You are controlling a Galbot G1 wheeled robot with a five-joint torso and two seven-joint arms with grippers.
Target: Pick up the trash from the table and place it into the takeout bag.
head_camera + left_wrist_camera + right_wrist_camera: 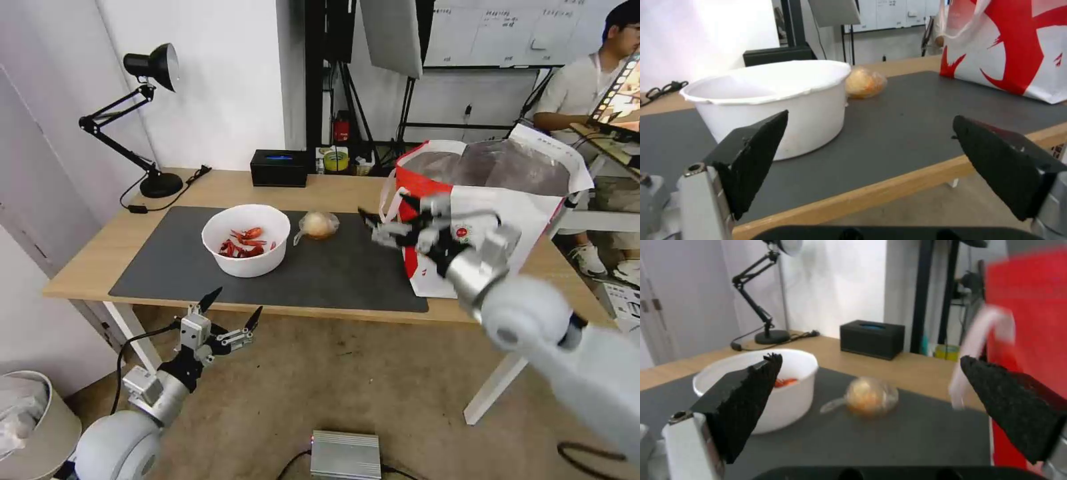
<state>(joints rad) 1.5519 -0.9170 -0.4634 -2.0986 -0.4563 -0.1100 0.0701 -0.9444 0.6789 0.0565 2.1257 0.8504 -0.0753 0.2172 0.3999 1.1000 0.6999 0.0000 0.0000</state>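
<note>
**Right gripper pulls back from the bag**

On the dark grey mat [333,280] of the light-wood table [93,260] two pieces of trash remain: the white bowl of crayfish shells [246,240] and, just beside it, the tan ball in clear wrap [319,225]. The takeout bag [507,220] stands open at the mat's right end.

The step in hand looks like a retreat from the bag. To pick up the ball later, the right gripper [390,230] should come down with its fingers straddling the ball — clear of the bowl's rim and the bag's loop handle [982,343] — and close gently so the wrap does not slip.

The right gripper moves above the mat next to the bag, jaws spread wide, holding nothing and touching nothing. The left gripper [230,310] waits just above the table's front edge — also wide and empty.
</note>
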